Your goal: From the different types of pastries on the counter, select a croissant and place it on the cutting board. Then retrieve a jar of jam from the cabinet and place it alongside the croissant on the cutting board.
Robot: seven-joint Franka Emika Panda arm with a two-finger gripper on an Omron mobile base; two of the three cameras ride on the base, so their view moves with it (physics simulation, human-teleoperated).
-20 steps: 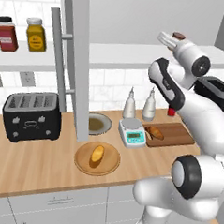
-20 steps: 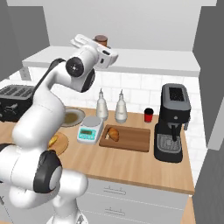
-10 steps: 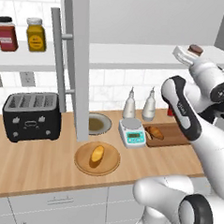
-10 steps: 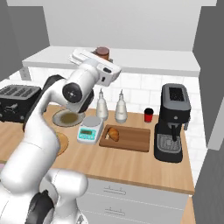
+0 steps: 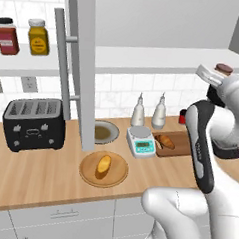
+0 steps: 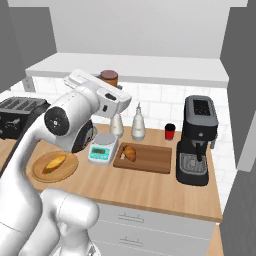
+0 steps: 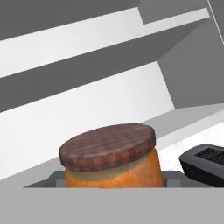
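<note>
Jam jar held aloft in the claw

Left base view: croissant [image 5: 166, 141] lies on the cutting board [image 5: 182, 143]. Right base view: jar of jam [image 6: 109, 78] rides high above the bench [image 6: 150, 185]. Hand view: claw [image 7: 114, 183] clamps the jar.

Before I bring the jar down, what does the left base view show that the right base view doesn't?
Left base view: the red jar and yellow jar on the cabinet shelf. Right base view: the coffee machine, unobstructed. Both: the croissant on the cutting board, the loaf on the round plate, and the jar of jam held high above the counter.
</note>
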